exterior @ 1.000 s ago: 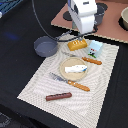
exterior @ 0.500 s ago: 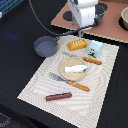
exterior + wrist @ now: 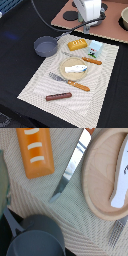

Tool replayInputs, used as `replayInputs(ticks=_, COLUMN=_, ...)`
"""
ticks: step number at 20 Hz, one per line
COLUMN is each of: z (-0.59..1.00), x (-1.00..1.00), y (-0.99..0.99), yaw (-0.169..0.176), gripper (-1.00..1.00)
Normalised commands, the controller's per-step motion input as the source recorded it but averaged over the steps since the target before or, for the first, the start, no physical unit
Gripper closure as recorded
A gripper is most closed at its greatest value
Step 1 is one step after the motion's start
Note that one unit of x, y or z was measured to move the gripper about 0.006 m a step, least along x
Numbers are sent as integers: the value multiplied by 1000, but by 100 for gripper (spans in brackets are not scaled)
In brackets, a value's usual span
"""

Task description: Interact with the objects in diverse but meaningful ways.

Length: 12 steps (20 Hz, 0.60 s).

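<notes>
My gripper [image 3: 89,26] hangs above the far edge of the striped placemat [image 3: 37,85]; its fingers are too blurred to read and hold nothing that I can see. A yellow bread-like block [image 3: 77,44] [image 3: 35,150] lies just below it, with a pale blue carton [image 3: 95,48] beside it. The grey saucepan [image 3: 45,47] [image 3: 37,237] sits at the mat's corner on the exterior view's left. A white tube [image 3: 75,68] [image 3: 122,180] rests on a wooden plate [image 3: 64,73] [image 3: 100,183]. The brown sausage stick [image 3: 58,96] lies near the front. The wrist view shows a finger at its left edge.
An orange-handled knife [image 3: 93,61] [image 3: 70,170] and a fork [image 3: 70,81] flank the plate. A brown board [image 3: 107,26] at the back carries a pot [image 3: 123,18] and a dark round burner [image 3: 70,16]. A black cable [image 3: 47,22] arcs over the dark table.
The gripper has drifted slightly toward the exterior view's right and farther back. None of the objects on the mat has moved.
</notes>
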Motion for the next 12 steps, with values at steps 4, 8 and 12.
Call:
replayInputs(ticks=4, z=59, x=35, y=-159, yaw=-49, gripper=-100)
replayInputs(ticks=8, z=-7, x=-306, y=-309, yaw=-35, gripper=-100)
replayInputs(ticks=12, z=-114, x=-582, y=-394, yaw=-8, gripper=-100)
